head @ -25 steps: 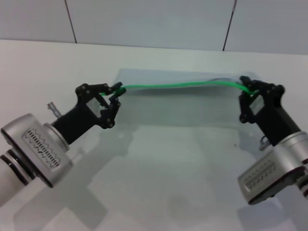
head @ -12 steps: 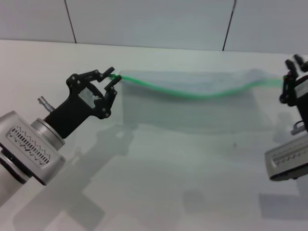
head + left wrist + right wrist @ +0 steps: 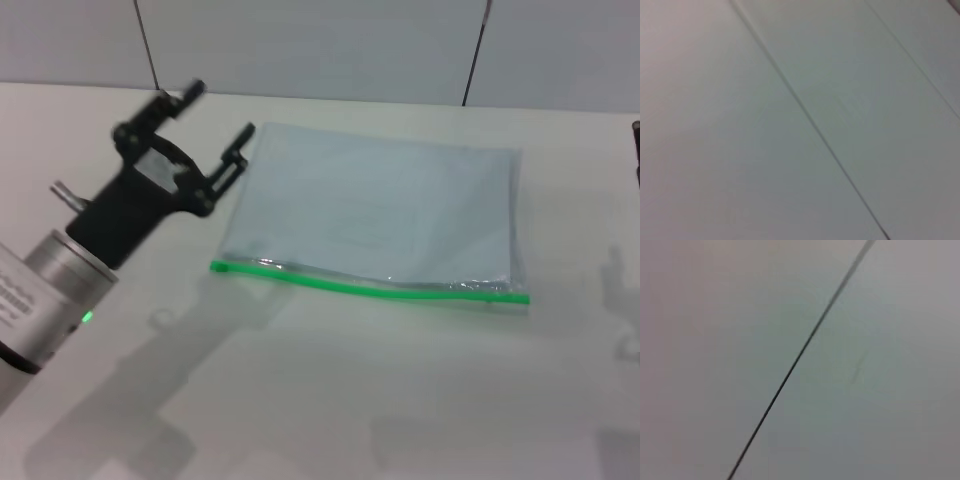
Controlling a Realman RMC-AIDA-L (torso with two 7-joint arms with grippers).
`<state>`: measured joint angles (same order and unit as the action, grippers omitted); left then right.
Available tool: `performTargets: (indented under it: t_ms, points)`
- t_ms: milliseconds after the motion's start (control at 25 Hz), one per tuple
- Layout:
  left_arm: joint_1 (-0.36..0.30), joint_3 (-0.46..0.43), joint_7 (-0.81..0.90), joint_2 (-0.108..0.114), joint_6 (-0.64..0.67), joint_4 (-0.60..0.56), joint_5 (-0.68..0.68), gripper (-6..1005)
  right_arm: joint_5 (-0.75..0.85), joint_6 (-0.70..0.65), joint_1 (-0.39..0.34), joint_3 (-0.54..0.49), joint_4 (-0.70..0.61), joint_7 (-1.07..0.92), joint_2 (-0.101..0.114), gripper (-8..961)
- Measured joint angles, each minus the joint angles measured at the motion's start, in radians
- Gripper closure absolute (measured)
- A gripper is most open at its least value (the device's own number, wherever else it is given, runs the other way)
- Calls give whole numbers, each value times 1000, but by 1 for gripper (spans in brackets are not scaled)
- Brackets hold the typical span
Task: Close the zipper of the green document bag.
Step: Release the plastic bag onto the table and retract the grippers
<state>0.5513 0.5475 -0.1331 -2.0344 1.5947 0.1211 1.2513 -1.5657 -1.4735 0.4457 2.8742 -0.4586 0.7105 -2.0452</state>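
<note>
The green document bag (image 3: 380,215) lies flat on the white table in the head view, a pale blue-grey translucent pouch. Its zipper (image 3: 370,288), a bright green strip, runs along the edge nearest me, and I cannot make out the slider. My left gripper (image 3: 221,110) hangs above the table just off the bag's far left corner, open and holding nothing. Only a dark sliver of my right gripper (image 3: 636,150) shows at the right border of the head view, away from the bag. Neither wrist view shows the bag or any fingers.
The white table (image 3: 330,400) spreads around the bag on every side. Grey wall panels with dark seams (image 3: 476,50) stand behind it. The wrist views show only pale panel surface crossed by seams (image 3: 800,355).
Both grippers have let go of the zipper ends and pulled away, the left up and back, the right out past the right border. The bag has dropped flat, zipper edge toward me.
</note>
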Motion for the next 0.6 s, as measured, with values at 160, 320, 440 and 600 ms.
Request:
performTargets:
  t_ms: [160, 320, 440, 600]
  points:
    - [-2, 0, 126, 3, 25, -4, -73, 472, 6, -39, -2, 1, -1, -161, 0, 423]
    - [-7, -1, 222, 4, 32, -13, -134, 280, 49, -70, -2, 2, 2, -303, 2, 229]
    - [-16, -1, 276, 4, 41, -16, -165, 255, 72, -76, 0, 2, 8, -370, 4, 146]
    - [-19, -1, 305, 5, 44, -27, -170, 229, 84, -101, -1, 2, 15, -407, 4, 94]
